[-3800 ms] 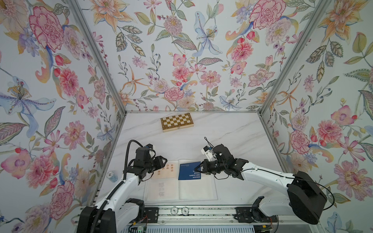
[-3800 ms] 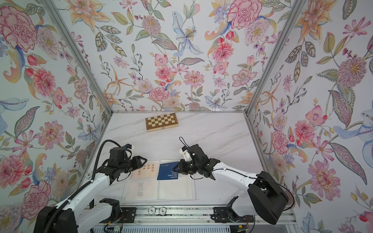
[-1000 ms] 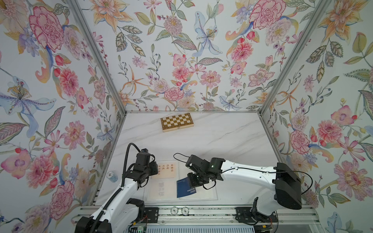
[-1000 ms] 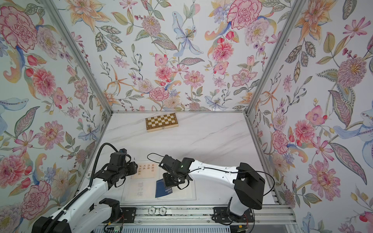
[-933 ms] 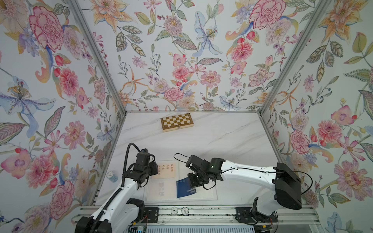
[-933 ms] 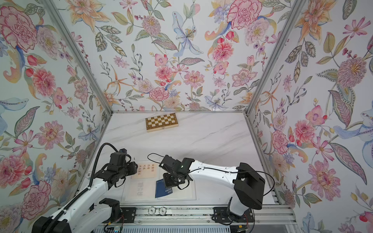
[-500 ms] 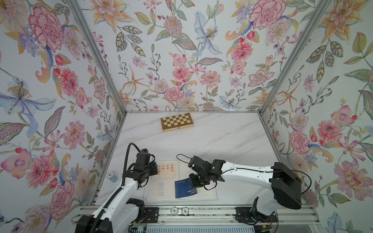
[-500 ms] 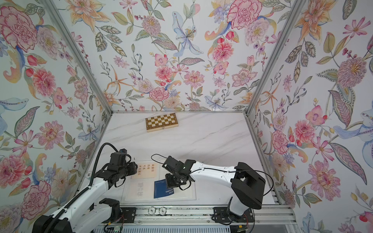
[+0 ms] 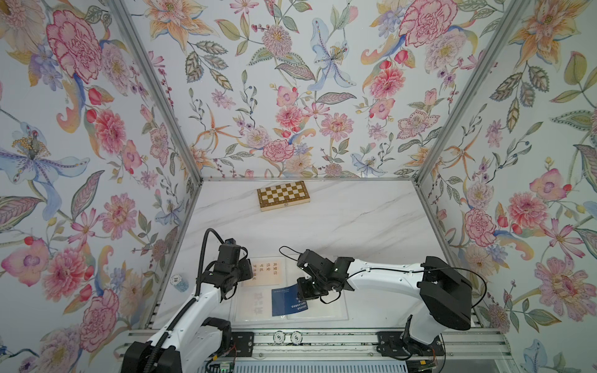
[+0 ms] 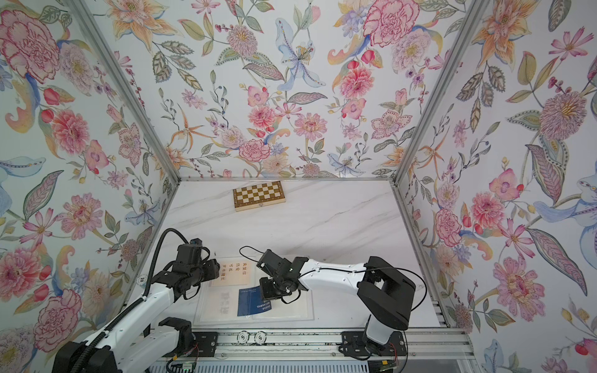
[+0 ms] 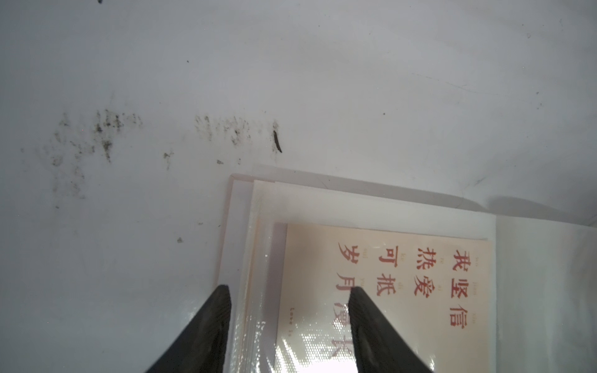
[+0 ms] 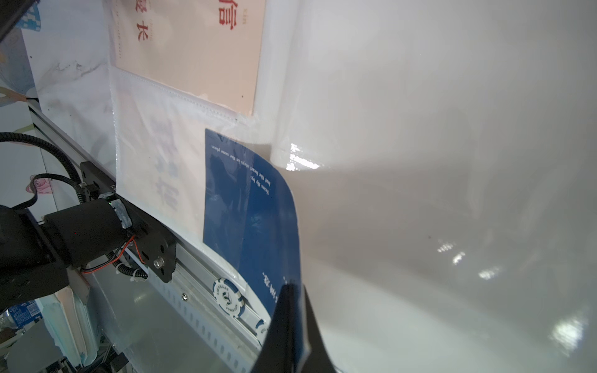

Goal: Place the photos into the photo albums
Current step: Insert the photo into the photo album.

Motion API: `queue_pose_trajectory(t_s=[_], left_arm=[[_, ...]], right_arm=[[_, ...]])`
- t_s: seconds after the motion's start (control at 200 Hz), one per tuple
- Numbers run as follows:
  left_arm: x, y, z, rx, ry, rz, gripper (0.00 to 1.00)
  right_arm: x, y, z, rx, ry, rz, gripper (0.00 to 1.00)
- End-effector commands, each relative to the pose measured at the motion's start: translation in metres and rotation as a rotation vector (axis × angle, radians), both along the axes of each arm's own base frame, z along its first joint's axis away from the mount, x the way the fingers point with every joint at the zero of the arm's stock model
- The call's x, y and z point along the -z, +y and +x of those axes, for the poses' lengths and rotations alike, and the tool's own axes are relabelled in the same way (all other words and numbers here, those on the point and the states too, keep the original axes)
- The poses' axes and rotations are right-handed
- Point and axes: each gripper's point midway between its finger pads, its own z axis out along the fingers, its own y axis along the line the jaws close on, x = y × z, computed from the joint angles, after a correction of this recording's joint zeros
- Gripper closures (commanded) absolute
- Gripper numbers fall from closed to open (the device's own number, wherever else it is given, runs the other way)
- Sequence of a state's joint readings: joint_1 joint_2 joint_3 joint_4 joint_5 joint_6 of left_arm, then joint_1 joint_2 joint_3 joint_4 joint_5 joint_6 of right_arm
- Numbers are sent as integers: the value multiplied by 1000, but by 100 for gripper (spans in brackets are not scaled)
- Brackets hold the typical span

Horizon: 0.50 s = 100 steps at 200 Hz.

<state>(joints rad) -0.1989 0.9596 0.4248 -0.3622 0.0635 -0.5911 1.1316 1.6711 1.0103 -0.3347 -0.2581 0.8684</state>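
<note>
The photo album (image 9: pixel 323 306) (image 10: pixel 290 306) lies open and flat near the table's front edge. A cream photo with red Chinese text (image 9: pixel 266 273) (image 10: pixel 231 273) (image 11: pixel 403 290) (image 12: pixel 193 48) sits in the left page's far sleeve. My right gripper (image 9: pixel 303 294) (image 10: pixel 266 294) (image 12: pixel 290 287) is shut on one edge of a navy blue photo (image 9: pixel 286 300) (image 10: pixel 252 302) (image 12: pixel 248 210). That photo curves down onto the near half of the album by the spine. My left gripper (image 9: pixel 247 277) (image 10: pixel 214 274) (image 11: pixel 287 289) is open, its fingers straddling the left page's outer edge.
A checkered wooden chessboard box (image 9: pixel 282 195) (image 10: pixel 260 194) rests at the back of the table. A poker chip (image 9: pixel 176 279) lies at the left wall, and two chips (image 9: pixel 279 336) (image 12: pixel 227 297) sit on the front rail. The left arm's base (image 12: pixel 80 232) is close to the album's near left corner.
The right gripper has carried the navy photo from the right page's far half down to the near half at the spine, creeping leftward over the last second. The left arm has moved a short way and come lower.
</note>
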Motion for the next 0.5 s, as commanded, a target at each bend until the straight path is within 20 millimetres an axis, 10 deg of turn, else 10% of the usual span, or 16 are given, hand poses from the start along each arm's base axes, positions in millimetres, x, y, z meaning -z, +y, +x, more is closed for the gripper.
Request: queue_pose_trajectory(t_s=[0.0, 0.18, 0.495], left_arm=[[8, 9, -6, -35, 22, 23, 42], [10, 10, -6, -42, 35, 17, 42], [11, 11, -5, -44, 37, 9, 42]], right_arm=[[1, 7, 2, -4, 7, 15, 86], [1, -2, 2, 1, 4, -3, 65], [-4, -27, 1, 21, -14, -52, 62]])
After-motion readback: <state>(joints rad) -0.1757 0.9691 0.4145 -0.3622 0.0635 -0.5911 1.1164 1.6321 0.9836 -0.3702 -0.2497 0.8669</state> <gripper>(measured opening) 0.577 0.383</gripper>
